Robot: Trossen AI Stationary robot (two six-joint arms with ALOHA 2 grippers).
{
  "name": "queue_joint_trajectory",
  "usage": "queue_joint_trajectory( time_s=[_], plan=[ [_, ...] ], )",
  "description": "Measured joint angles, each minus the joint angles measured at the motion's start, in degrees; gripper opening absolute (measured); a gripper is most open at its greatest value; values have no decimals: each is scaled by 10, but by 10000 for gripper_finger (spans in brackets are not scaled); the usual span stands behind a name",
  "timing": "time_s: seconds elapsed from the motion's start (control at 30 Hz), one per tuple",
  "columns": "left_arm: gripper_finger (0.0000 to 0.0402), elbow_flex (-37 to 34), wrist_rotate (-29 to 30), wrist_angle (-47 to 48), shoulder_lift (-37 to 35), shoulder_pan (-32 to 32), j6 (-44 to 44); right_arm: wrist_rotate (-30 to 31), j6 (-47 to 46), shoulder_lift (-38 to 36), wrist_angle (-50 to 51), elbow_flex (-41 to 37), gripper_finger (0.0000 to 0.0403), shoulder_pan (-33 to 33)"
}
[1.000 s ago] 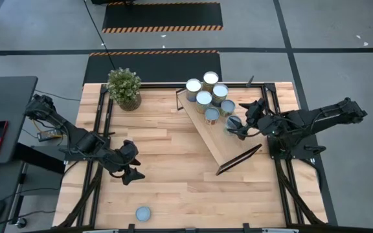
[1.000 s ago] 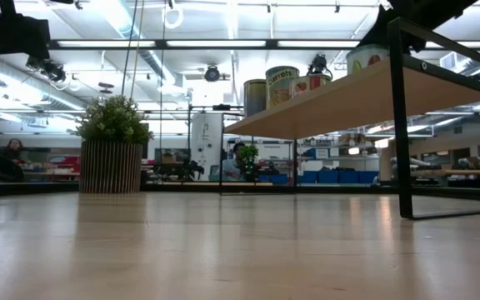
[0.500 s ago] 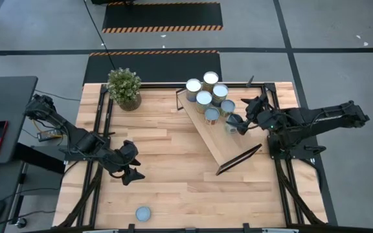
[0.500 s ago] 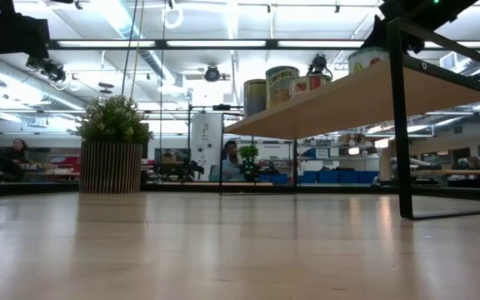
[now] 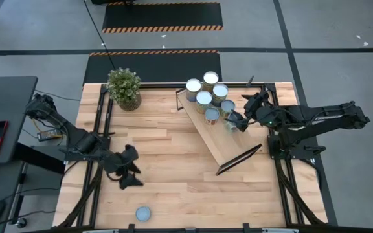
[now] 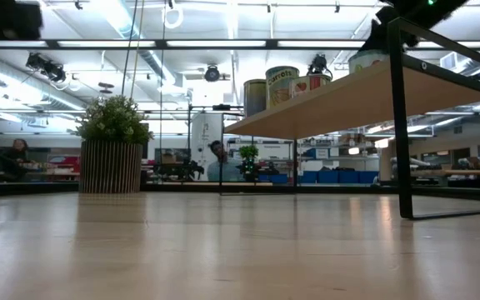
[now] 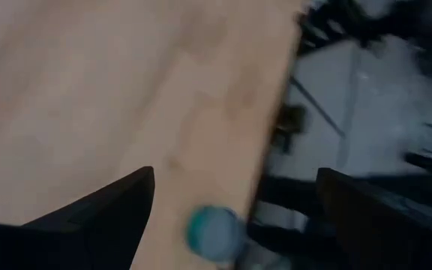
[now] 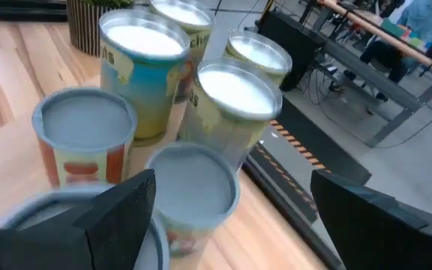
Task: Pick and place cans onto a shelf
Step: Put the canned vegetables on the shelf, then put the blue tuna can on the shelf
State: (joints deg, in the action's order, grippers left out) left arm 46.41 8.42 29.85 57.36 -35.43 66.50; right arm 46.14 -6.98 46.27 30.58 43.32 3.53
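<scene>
Several cans (image 5: pixel 204 98) stand on their bottoms in a cluster at the far end of the light-wood shelf (image 5: pixel 224 136), which lies slanted across the table's right half. My right gripper (image 5: pixel 237 120) is open over the shelf, beside the nearest blue-grey can (image 5: pixel 232 123). In the right wrist view one finger (image 8: pixel 115 221) stands in front of that can (image 8: pixel 43 214), and the other cans (image 8: pixel 238 90) show ahead. One blue-grey can (image 5: pixel 143 213) stands alone near the table's near edge. My left gripper (image 5: pixel 130 179) is open above the table, a little farther in from that can (image 7: pixel 205 229). My right gripper has one finger (image 8: pixel 115 221) over the edge of the nearest can's top (image 8: pixel 28 217). The finger hides the place, so I cannot tell whether it touches the can. The can stands upright on the shelf.
A potted plant (image 5: pixel 124 87) stands at the far left of the table, also in the low view (image 6: pixel 113 154). Black frame rails (image 5: pixel 99 129) run along the table's left and right sides. People show in the room beyond the table (image 6: pixel 217 158).
My right gripper has gone a little toward the table's far edge, closer to the cluster of cans. My left gripper has gone a little toward the near edge, toward the lone can, and its arm still shows in the low view's top-left corner.
</scene>
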Motion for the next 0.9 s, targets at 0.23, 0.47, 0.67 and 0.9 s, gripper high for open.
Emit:
queue_joint_trajectory(
  time_s=[0.23,0.47,0.67,0.9],
  plan=[
    [375,1,-37,-36,38,-96,4,-7,62,44,-8,110,363,31],
    [375,2,-36,-34,152,-170,4,18,78,147,-2,198,363,98],
    [375,44,-34,-5,257,-202,-10,19,67,226,-4,259,363,133],
    [375,155,11,141,385,-219,-89,24,32,280,-5,317,363,152]
  ],
)
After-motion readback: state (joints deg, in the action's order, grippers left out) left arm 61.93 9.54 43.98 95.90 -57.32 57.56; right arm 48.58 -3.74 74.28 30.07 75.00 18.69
